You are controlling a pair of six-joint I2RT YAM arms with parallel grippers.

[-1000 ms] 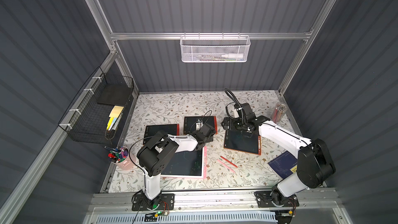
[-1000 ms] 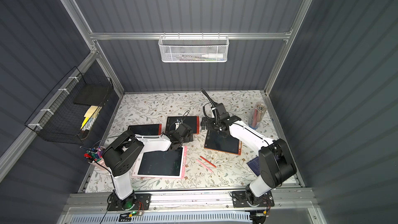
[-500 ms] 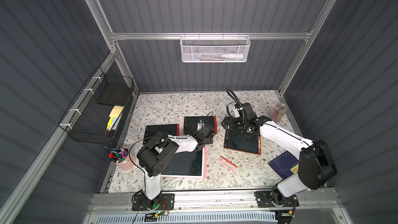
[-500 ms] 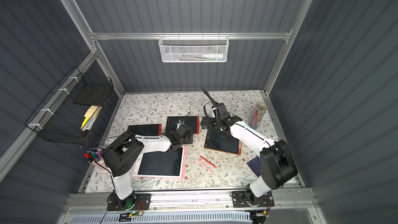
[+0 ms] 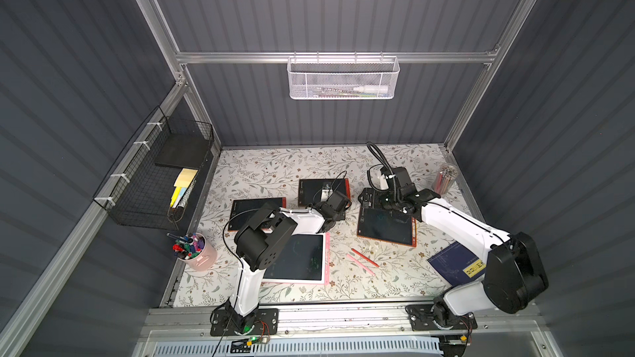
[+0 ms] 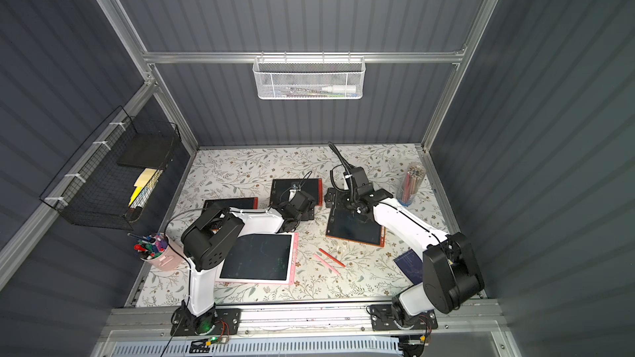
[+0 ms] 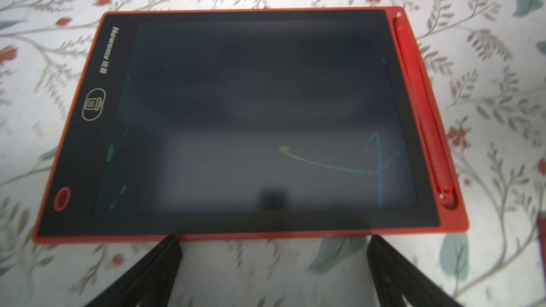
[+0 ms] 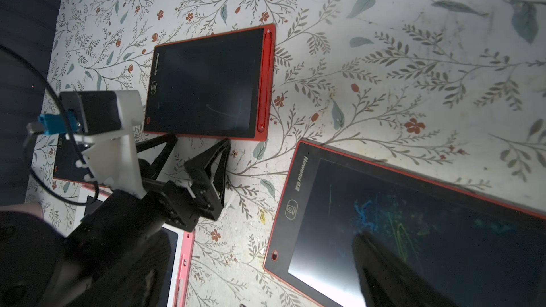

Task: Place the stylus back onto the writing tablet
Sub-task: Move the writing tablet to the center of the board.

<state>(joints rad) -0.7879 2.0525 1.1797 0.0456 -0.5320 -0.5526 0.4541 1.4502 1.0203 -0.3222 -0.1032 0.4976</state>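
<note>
A red stylus (image 5: 365, 257) and a pink stylus (image 5: 360, 264) lie loose on the floral table, between the pink-framed writing tablet (image 5: 326, 255) and the large red tablet (image 5: 386, 226). The small red tablet (image 7: 236, 113) at the middle back has a red stylus (image 7: 422, 107) in its side slot. My left gripper (image 7: 273, 240) is open and empty, its fingertips at that tablet's near edge. My right gripper (image 5: 372, 199) hovers open over the large red tablet's back corner, with nothing in it. One of its fingers (image 8: 384, 273) shows above that screen.
Another red tablet (image 5: 256, 212) lies at the left. A pink cup of markers (image 5: 196, 252) stands front left, a clear jar of pencils (image 5: 445, 180) back right, a dark blue booklet (image 5: 453, 264) front right. A black wire basket (image 5: 154, 180) hangs on the left wall.
Both arms have shifted only slightly, the right wrist edging a little to the right. Nothing was taken hold of or let go.
</note>
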